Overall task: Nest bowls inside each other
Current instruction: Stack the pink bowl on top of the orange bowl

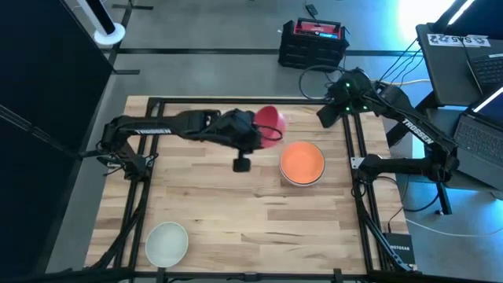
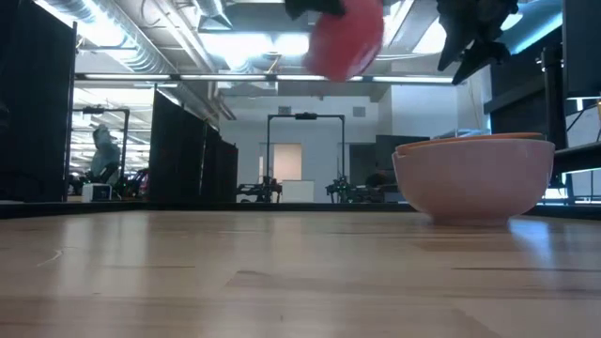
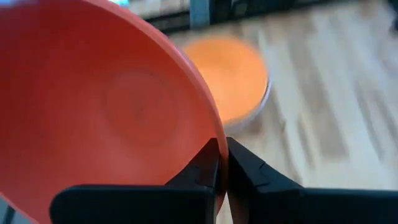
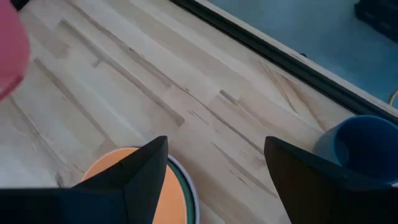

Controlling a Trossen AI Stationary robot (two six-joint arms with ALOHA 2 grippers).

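**Red bowl held aloft as stack waits on the table**

The left gripper (image 1: 263, 135) pinches the rim of the red bowl (image 1: 270, 123) and holds it in the air above the far middle of the table (image 1: 204, 196). In the left wrist view its 2 fingers (image 3: 208, 165) are pressed together on the bowl's edge, with the red bowl (image 3: 99, 112) tipped up on its side and its hollow facing the camera. From table height the red bowl (image 2: 346, 38) hangs well clear of the wood, high in the frame.

Near it, toward the table's right side, sits a stack of bowls: the orange bowl (image 1: 302, 160) rests inside a pink bowl (image 2: 474, 178), whose pale wall shows beneath the orange rim. The right wrist view shows a dark green rim (image 4: 185, 180) between the orange bowl (image 4: 134, 186) and the outer edge, so at least 3 bowls are nested there.

A pale mint bowl (image 1: 167, 242) stands alone at the near left corner, well apart from the others.

The right gripper (image 1: 328, 115) hovers over the far right corner of the table, fingers spread wide and holding nothing. A dark blue cup (image 4: 357, 140) shows past its fingers.
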